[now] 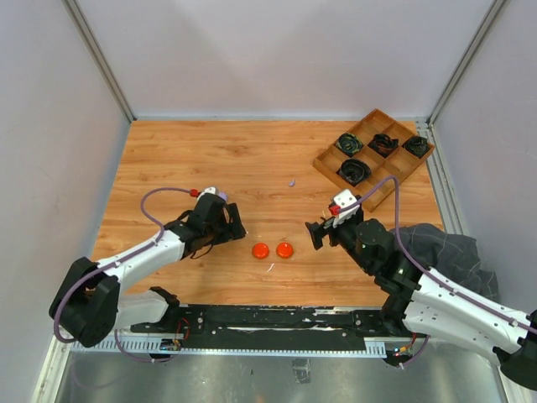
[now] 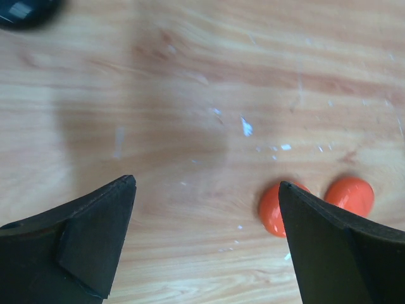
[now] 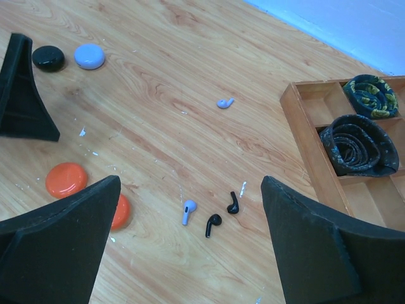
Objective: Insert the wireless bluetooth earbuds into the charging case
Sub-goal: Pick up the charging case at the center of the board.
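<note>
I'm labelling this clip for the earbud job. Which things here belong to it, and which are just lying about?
Job: lilac earbuds, black earbuds, orange discs, black disc, lilac disc (likely cases).
Lying about: wooden tray, coiled cables.

Four discs are counted on the worktop (image 1: 168, 159): two orange discs (image 1: 261, 250), one black disc (image 3: 48, 58) and one lilac disc (image 3: 90, 56). Four earbuds are counted: two lilac buds (image 3: 224, 102) and two black buds (image 3: 213, 225). One tray (image 1: 331, 165) is seen, and four coiled cables (image 1: 354, 171) are counted in it, one to a compartment. One dark cloth (image 1: 449, 248) is seen. Two arms are counted, the left arm (image 1: 143, 252) and the right arm (image 1: 436, 294), with one end effector each: the left end effector (image 2: 205, 183) and the right end effector (image 3: 190, 180).
</note>
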Tool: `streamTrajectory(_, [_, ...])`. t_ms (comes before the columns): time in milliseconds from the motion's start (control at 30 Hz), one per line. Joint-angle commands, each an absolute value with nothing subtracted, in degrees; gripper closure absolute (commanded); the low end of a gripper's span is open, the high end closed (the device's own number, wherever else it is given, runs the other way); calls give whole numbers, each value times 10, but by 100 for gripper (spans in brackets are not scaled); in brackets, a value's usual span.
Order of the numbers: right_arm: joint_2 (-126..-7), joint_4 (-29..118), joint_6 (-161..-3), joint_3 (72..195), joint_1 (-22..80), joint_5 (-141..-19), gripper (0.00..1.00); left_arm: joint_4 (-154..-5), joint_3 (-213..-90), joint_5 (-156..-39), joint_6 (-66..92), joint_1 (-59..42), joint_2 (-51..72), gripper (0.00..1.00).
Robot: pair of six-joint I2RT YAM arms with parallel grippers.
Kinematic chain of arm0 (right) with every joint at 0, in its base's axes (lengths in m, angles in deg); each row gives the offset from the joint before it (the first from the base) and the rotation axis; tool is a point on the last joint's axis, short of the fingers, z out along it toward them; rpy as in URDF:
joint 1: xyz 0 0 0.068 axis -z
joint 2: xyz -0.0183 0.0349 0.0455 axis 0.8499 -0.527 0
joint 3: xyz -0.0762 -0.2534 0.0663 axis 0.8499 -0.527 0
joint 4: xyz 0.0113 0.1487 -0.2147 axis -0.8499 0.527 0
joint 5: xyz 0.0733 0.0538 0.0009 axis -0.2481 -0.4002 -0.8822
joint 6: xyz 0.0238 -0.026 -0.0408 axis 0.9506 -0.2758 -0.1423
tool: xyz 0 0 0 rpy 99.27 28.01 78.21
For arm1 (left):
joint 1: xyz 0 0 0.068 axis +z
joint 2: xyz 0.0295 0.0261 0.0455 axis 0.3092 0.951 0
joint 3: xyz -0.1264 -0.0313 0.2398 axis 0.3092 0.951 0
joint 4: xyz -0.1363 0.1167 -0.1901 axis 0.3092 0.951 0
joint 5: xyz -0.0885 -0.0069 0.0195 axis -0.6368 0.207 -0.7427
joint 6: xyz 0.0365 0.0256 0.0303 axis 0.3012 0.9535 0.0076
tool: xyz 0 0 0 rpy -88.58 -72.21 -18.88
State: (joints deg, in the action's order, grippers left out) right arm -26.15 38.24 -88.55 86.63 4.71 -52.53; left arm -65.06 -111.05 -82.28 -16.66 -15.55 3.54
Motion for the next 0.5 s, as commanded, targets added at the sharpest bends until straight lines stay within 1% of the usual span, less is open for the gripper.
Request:
streamTrajectory(0, [-252, 364, -882, 847, 53, -500, 5, -549, -1160, -716, -121, -114, 12, 1])
streamTrajectory(67, [-254, 364, -883, 847, 53, -494, 4, -530, -1178, -672, -104, -95, 11, 1])
streamTrajectory(167, [-260, 363, -886, 846, 53, -485, 4, -524, -1203, -653, -66, -57, 22, 1])
streamTrajectory(400, [-270, 355, -894, 843, 54, -475, 3, -538, -1268, -695, 44, 4, 103, 1])
streamTrajectory(467, [-276, 355, -896, 845, 54, -473, 3, -533, -1289, -712, 66, 21, 139, 3])
